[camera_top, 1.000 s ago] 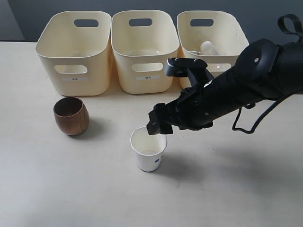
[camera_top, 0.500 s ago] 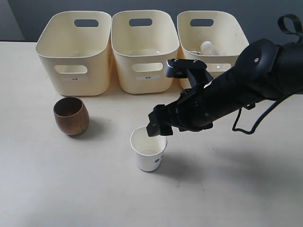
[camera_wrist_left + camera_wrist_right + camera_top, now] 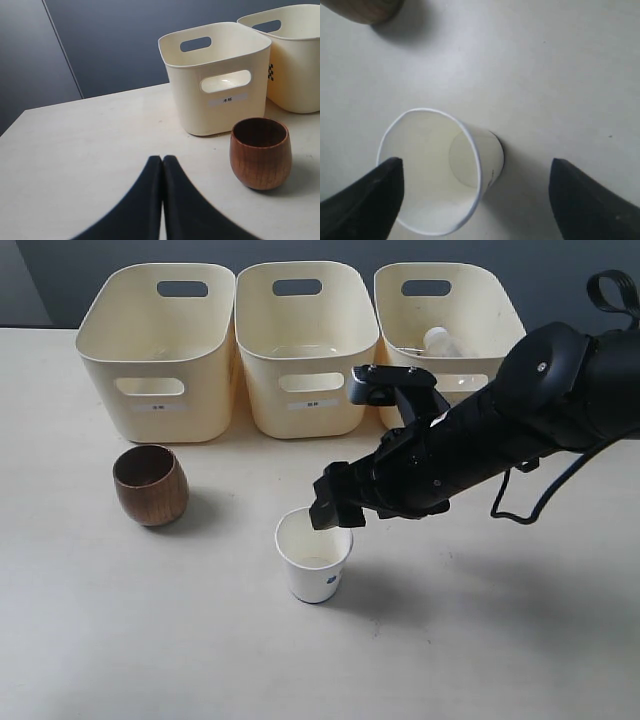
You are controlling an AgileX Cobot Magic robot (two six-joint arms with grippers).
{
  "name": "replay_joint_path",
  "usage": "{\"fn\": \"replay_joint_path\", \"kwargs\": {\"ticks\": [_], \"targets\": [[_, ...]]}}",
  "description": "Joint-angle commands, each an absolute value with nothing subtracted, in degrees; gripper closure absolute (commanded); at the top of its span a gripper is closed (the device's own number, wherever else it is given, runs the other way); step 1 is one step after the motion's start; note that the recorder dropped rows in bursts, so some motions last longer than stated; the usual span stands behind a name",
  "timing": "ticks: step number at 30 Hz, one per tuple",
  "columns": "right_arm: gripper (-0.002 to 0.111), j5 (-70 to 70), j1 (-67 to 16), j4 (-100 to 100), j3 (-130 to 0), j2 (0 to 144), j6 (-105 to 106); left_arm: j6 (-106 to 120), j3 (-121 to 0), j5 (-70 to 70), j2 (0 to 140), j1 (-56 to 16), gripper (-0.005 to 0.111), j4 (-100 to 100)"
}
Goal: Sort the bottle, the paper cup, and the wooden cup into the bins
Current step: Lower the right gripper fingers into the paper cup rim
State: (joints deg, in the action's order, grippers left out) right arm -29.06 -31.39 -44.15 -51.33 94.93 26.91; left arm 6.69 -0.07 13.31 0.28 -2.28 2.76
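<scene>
Fingers of the right tool (image 3: 475, 165) are spread wide just above the white tapered paper cup (image 3: 315, 560), upright on the pale bench (image 3: 500, 640), one finger over its rim and the other well outside, likely so the tool can drop around the cup and pinch it for carrying. Beyond the paper cup three cream-yellow plastic bins (image 3: 262, 390) stand in a row, and the clear white-capped plastic bottle (image 3: 440, 340) lies in the one behind and right of the cup, apparently already sorted. Well left of the paper cup the squat dark brown wooden cup (image 3: 150, 485) stands upright before the left tool (image 3: 162, 200), whose fingers are pressed together, empty.
</scene>
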Motion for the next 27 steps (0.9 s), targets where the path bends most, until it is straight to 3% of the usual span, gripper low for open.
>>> {"fn": "replay_joint_path", "kwargs": {"ticks": [1,27], "targets": [[0.033,-29.49,-31.45,-44.18,-51.01,94.62,26.98,6.58,0.00,13.26,0.00,-2.47,0.107,2.49],[0.033,-26.71,-31.45,-45.89,-48.64,94.62,26.98,6.58,0.00,13.26,0.00,-2.47,0.107,2.49]]}}
